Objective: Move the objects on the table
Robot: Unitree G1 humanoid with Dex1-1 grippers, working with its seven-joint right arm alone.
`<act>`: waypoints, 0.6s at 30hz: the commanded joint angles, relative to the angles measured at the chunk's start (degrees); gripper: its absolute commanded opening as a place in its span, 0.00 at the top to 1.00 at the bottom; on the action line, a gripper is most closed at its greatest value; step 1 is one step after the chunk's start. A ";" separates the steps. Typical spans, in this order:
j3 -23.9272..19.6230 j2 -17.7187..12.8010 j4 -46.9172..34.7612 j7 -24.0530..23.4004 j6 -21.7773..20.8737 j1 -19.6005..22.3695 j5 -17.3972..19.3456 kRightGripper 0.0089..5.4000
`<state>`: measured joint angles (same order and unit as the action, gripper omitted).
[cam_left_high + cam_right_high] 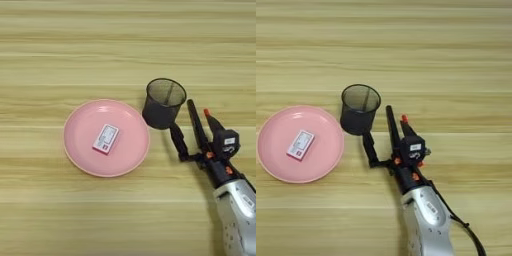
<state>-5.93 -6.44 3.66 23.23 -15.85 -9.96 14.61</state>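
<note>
Just past the gripper's right finger, the tip of a separate red object shows. Its lower end is hidden by the body of the gripper, so I cannot tell if it lies free on the table. Inside the mesh cup a thin slanting line leans on the far wall. It may be the thin red pen, but its colour cannot be read.

The right gripper comes in from the bottom right on a silver forearm. Its two black fingers are spread wide apart, with a long black stick between them. The shorter finger ends just below the base of the cup, very near or touching it. The black stick reaches up along the cup's right side, a little apart from it.

The cup stands upright, and its lower left side is just beside the pink plate. On the middle of this plate a small white-and-red card lies flat, a little tilted.
</note>
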 commanded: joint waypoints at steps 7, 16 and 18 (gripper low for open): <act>1.10 -0.41 1.00 0.43 -1.84 5.71 -0.63 0.01; 1.49 -0.40 4.10 1.04 -2.43 8.42 -1.51 0.01; 1.53 -0.45 5.15 1.05 -2.54 9.19 -1.67 0.01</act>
<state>-4.35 -6.20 9.72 24.38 -16.93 -4.47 13.34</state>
